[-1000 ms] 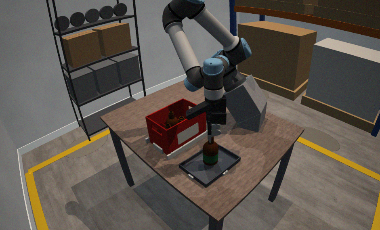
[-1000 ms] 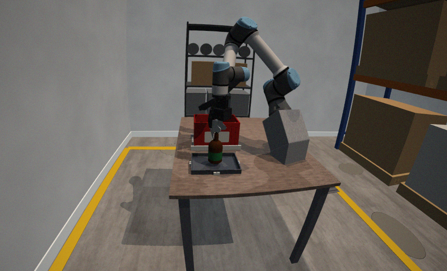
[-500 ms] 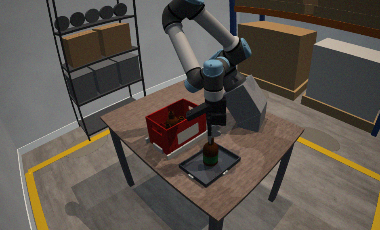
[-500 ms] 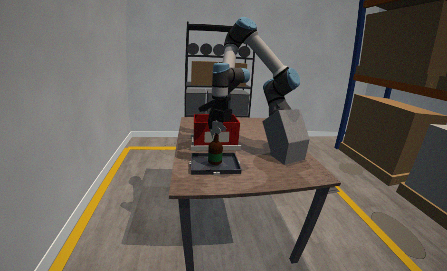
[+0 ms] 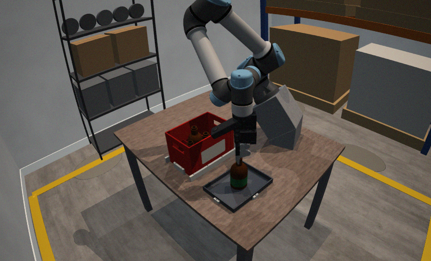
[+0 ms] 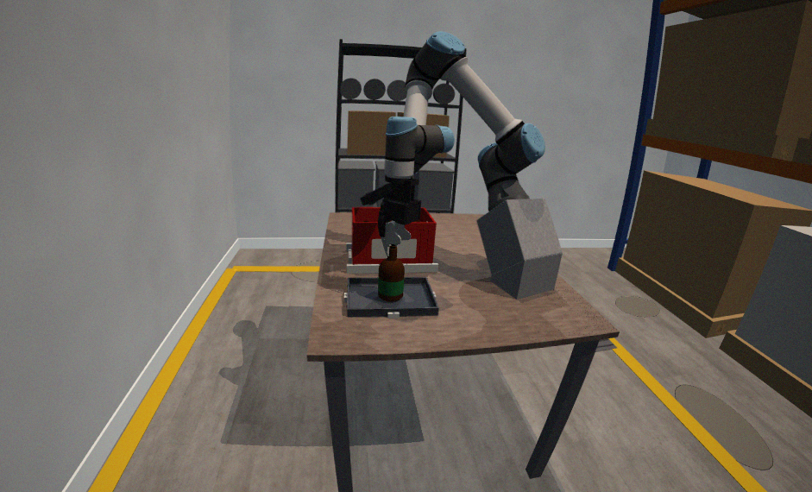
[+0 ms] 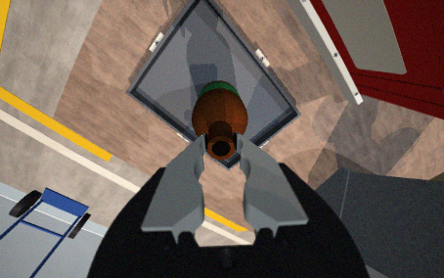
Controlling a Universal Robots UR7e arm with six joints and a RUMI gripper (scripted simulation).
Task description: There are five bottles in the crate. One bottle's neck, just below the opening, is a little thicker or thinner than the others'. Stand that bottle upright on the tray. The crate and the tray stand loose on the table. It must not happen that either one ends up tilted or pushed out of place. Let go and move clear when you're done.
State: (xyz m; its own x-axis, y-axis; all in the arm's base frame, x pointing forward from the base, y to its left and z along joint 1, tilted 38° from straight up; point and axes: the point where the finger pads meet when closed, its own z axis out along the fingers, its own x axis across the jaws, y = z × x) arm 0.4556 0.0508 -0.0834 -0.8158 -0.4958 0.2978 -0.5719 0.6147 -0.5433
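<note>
Gripper (image 7: 221,143): mine, clamped on bottle neck just under the opening, pointing straight down so it stays upright.
Table (image 5: 285,168): carries crate and tray, both loose.
Crate (image 5: 191,152): red, beside tray, other bottles inside.
Tray (image 5: 259,181): dark, bottle base inside rim; touching floor or not, can't tell.
Bottle (image 5: 238,173): brown, green label, vertical over tray middle.
</note>
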